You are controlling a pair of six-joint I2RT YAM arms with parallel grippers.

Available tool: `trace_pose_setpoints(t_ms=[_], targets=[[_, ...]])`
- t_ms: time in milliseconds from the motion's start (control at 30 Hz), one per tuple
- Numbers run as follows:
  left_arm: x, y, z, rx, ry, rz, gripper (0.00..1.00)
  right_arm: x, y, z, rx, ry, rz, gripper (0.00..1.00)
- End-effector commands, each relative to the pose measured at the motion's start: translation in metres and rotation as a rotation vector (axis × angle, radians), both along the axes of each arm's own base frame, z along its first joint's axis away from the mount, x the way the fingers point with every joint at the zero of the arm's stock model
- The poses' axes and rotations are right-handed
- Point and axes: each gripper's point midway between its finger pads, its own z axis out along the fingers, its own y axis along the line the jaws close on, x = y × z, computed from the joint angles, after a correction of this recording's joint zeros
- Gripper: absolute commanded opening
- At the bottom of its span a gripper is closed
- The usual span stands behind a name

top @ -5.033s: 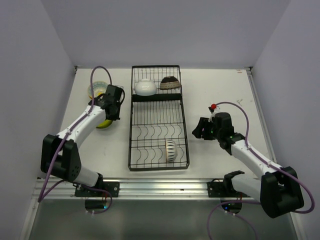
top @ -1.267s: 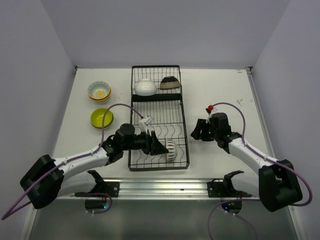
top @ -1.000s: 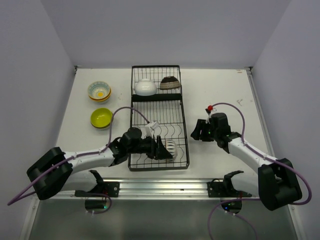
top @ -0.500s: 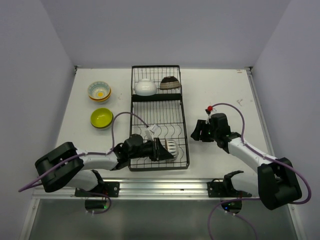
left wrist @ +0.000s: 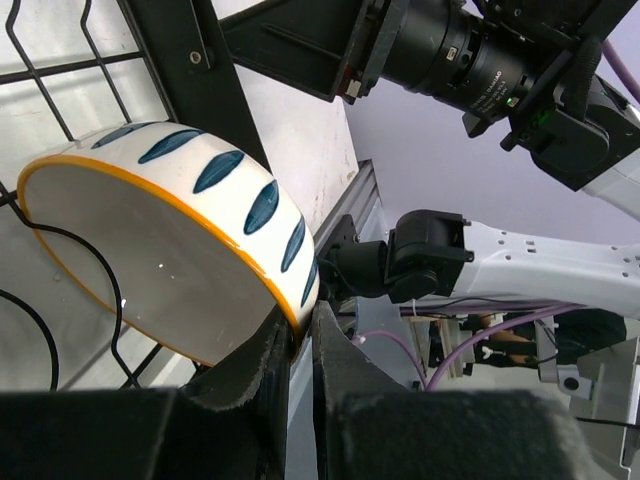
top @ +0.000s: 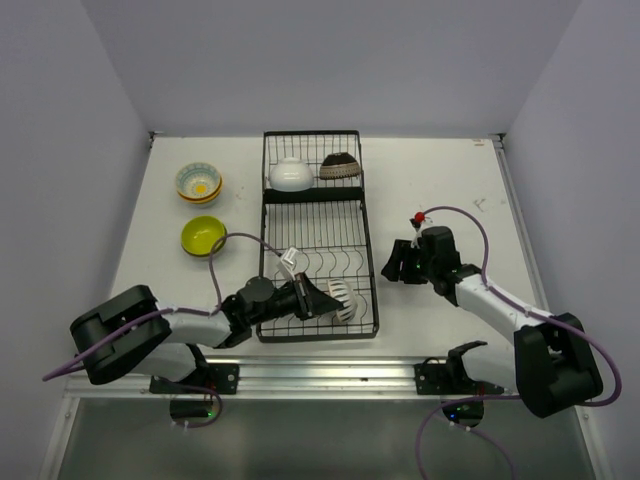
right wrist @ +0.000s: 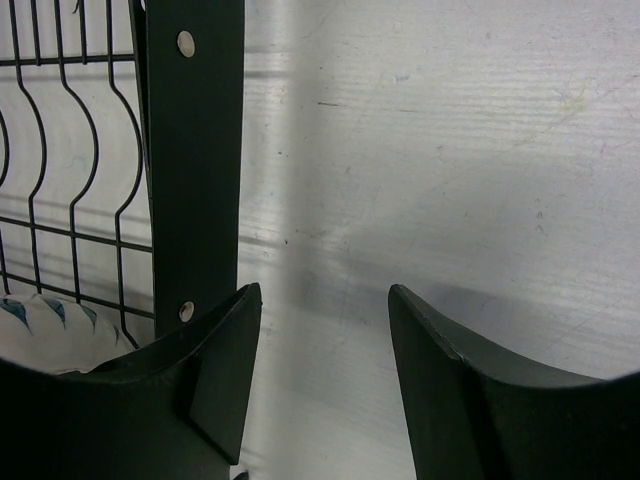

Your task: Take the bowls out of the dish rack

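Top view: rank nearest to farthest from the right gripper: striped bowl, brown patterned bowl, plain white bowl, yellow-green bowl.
1. Striped bowl: rack, near end.
2. Brown patterned bowl: rack, far right.
3. Plain white bowl: rack, far left.
4. Yellow-green bowl: table, left side.

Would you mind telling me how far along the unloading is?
Done: a stack of bowls and a yellow-green bowl sit on the table left of the dish rack. In hand: the left gripper pinches the rim of the striped bowl at the rack's near end. Left: the white bowl and the dark patterned bowl in the far section. The right gripper is open and empty beside the rack.
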Motion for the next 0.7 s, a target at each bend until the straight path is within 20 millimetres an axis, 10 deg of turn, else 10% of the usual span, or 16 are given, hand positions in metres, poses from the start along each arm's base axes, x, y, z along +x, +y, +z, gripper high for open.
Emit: trace_pose_setpoints(t_ms=[0, 667], targets=[[0.003, 0.002, 0.013, -0.081, 0.005, 0.053, 0.00, 0.006, 0.004, 0.004, 0.015, -0.026, 0.000, 0.58], [0.020, 0.006, 0.055, -0.265, -0.043, 0.152, 0.00, 0.006, 0.004, 0.001, 0.011, -0.017, 0.001, 0.58]])
